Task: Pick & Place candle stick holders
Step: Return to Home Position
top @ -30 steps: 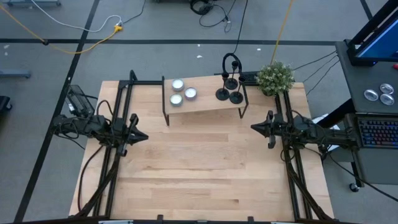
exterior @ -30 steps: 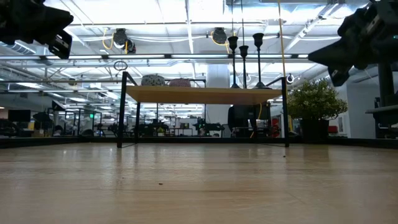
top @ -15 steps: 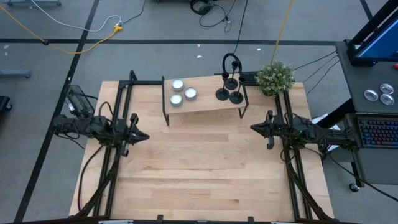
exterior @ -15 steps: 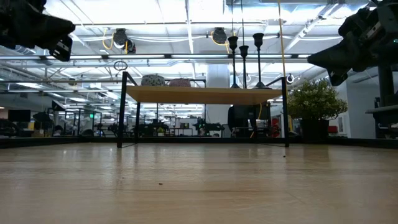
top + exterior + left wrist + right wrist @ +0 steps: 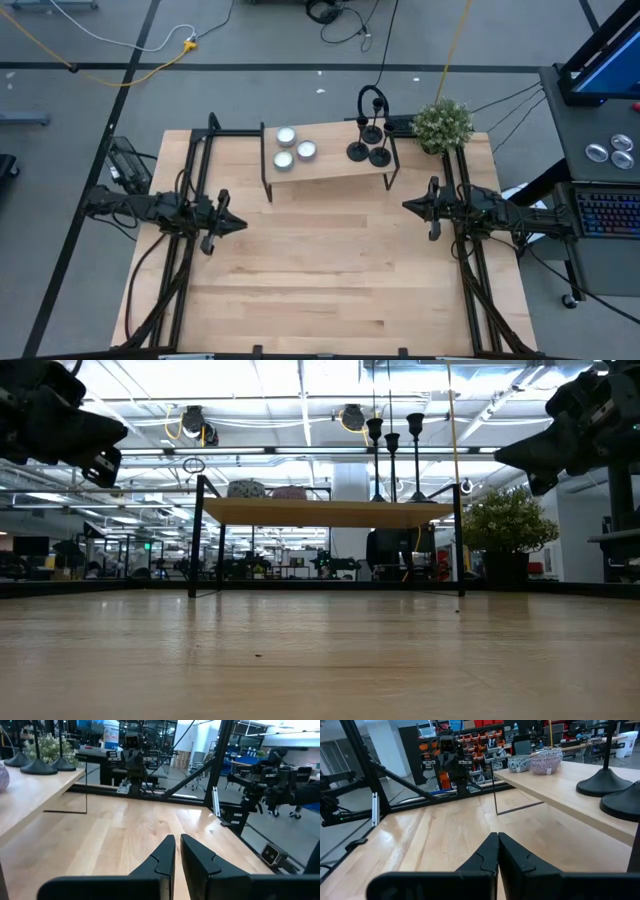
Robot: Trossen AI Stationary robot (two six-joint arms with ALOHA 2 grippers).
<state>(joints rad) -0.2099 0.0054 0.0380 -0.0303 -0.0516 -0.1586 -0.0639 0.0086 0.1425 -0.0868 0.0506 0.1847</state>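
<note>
Currently left claw (image 5: 176, 839) and right claw (image 5: 498, 835) hang clenched and empty above the table (image 5: 320, 270).

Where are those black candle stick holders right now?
In the high view, the candle stick holders stand on the right end of the wooden shelf, near the potted plant.

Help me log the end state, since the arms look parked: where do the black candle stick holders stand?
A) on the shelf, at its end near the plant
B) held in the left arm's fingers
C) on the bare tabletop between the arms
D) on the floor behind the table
A: the high view shows the candle stick holders standing on the shelf, at its end beside the plant.
</note>
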